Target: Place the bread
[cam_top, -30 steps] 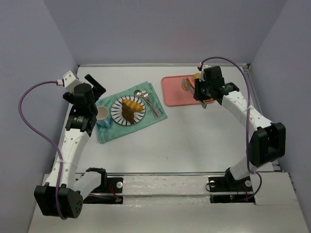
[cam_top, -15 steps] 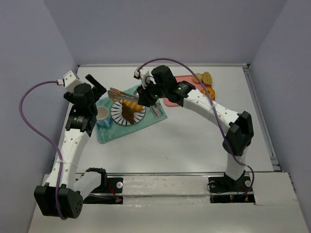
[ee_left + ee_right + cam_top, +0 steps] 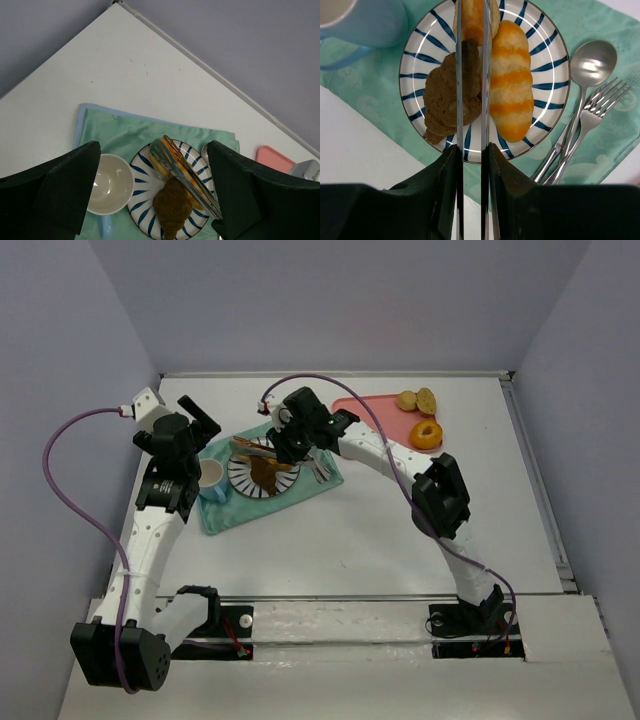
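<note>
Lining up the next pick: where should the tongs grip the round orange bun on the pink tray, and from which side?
Pinch the round orange bun across its outer rim, coming down from above. It lies flat at the near-right corner of the pink tray, apart from the two smaller pieces behind it. Being round, any axis should work; closing left-to-right likely keeps the tongs off them.

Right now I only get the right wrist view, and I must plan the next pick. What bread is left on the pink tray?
Observer: Three pieces: a golden piece and a second golden piece at the far edge of the pink tray, an orange bun by its right edge.
Operator: Is the left gripper in my way over the plate?
Observer: No. The left gripper is open, off to the plate's far left, past the mug.
</note>
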`<state>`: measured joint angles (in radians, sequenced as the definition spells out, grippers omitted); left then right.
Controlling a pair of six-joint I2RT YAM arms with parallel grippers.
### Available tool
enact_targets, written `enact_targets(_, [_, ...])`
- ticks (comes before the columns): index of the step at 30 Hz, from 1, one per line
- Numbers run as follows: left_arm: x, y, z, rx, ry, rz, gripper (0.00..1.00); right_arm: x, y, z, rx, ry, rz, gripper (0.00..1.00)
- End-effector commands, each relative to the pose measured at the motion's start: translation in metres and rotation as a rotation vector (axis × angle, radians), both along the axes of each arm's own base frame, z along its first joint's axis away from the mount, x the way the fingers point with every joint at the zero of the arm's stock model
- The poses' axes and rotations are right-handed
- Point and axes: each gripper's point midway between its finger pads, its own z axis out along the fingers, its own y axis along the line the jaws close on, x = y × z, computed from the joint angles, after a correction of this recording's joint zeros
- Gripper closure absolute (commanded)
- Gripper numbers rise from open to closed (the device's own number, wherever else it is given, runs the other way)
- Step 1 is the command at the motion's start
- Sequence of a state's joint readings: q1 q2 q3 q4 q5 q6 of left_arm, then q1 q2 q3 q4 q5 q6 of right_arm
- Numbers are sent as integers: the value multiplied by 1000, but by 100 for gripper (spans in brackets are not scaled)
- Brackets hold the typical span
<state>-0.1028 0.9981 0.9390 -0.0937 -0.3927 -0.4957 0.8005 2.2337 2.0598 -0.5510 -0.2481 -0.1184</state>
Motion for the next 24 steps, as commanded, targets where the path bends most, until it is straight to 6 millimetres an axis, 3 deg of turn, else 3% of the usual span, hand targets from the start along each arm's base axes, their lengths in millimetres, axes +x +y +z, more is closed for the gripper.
enact_targets(1, [-1,4,14,1,-61,17,1,-4,6,28,16,-75,46,73])
enact_targets(5, [-1,5,12,3,-55,23,1,-17,-5,9,-58,-65,89,70])
enact_targets(11, [-1,7,11,4,-53,34,1,-18,-12,1,-95,-61,83,56])
enact_targets(15, [-3,8,14,4,-59,37,1,-14,-8,7,-85,-71,78,47])
enact_targets(24, [-2,8,13,6,-57,40,1,-4,3,43,-19,-124,59,44])
